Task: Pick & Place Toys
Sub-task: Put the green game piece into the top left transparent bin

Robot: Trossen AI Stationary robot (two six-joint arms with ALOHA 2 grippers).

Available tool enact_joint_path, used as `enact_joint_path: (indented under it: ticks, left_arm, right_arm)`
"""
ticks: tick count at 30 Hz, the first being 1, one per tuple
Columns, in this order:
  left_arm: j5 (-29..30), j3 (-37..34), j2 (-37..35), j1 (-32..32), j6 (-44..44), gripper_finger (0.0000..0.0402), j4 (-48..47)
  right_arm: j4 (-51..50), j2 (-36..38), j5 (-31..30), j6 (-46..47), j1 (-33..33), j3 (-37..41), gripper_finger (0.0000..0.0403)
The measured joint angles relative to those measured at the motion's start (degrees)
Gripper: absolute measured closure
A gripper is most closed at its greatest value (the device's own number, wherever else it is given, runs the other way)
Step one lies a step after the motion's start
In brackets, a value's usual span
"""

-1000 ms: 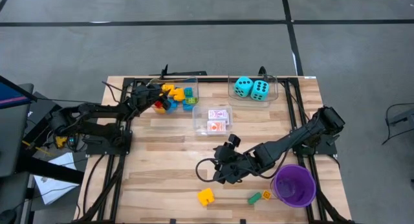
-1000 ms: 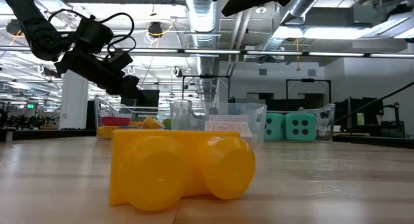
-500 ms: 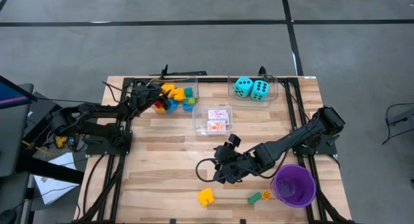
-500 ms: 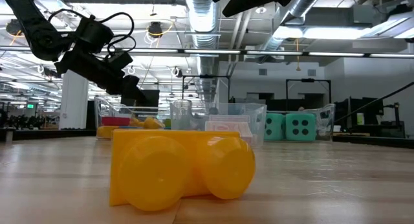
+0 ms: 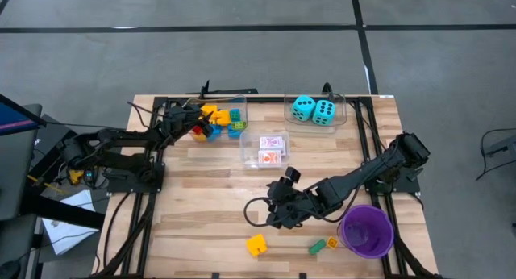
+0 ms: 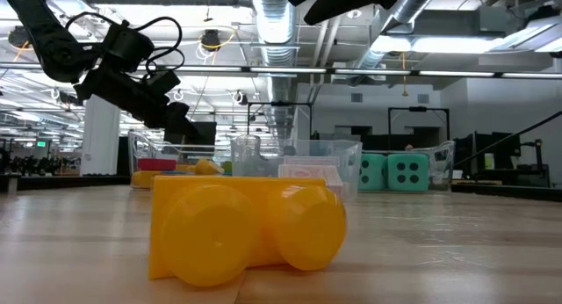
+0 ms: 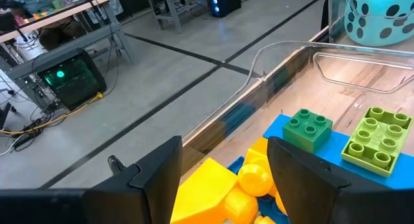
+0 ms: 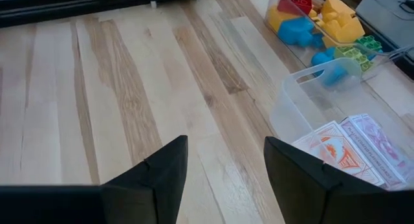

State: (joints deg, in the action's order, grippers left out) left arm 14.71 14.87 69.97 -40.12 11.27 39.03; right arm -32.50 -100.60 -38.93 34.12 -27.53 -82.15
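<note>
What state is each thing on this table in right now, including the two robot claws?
Left gripper: open, empty, over the brick bin.
Right gripper: open, empty, above bare wood.
Bricks: piled in the brick bin.
Dice: both in a clear bin.
Card packs: lying flat in the middle bin.
Yellow brick: loose on the table.
Green brick: loose beside the purple cup.
Purple cup: upright.

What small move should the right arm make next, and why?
Probably swing the right gripper over the green brick and lower. Its fingers are open and empty, and that brick lies loose on the table just beside it, outside the bins.
</note>
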Motion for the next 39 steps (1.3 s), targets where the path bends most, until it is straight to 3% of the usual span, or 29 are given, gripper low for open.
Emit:
enact_joint_path:
  ticks: [4, 13, 18, 25, 33, 39]
  left_arm:
    - [0.01, 0.0, 0.0, 0.0, 0.0, 0.0183, 0.76]
    - [0.01, 0.0, -0.07, 0.0, 0.0, 0.0183, 3.64]
    - [0.03, 0.0, -0.07, 0.0, -0.04, 0.0183, 5.79]
    - [0.01, 0.0, -0.07, 0.0, -0.02, 0.0183, 9.84]
    - [0.01, 0.0, -0.07, 0.0, -0.02, 0.0183, 10.5]
    - [0.01, 0.0, -0.09, 0.0, -0.5, 0.0183, 10.54]
  right_arm:
    - [-1.69, 0.02, 3.32, -0.23, -0.25, 0.0, 0.0207]
    - [-8.26, 0.02, 22.32, -1.55, -5.46, 0.02, 0.0207]
    - [-8.37, 0.02, 22.66, -3.6, -10.64, 0.02, 0.021]
    - [-8.87, 0.02, 25.75, -14.46, -17.64, 0.02, 0.0223]
    - [-8.99, -2.64, 22.18, -10.8, -22.16, 0.09, 0.0233]
    - [-8.86, -7.82, 26.6, -6.59, -21.96, -0.04, 0.0213]
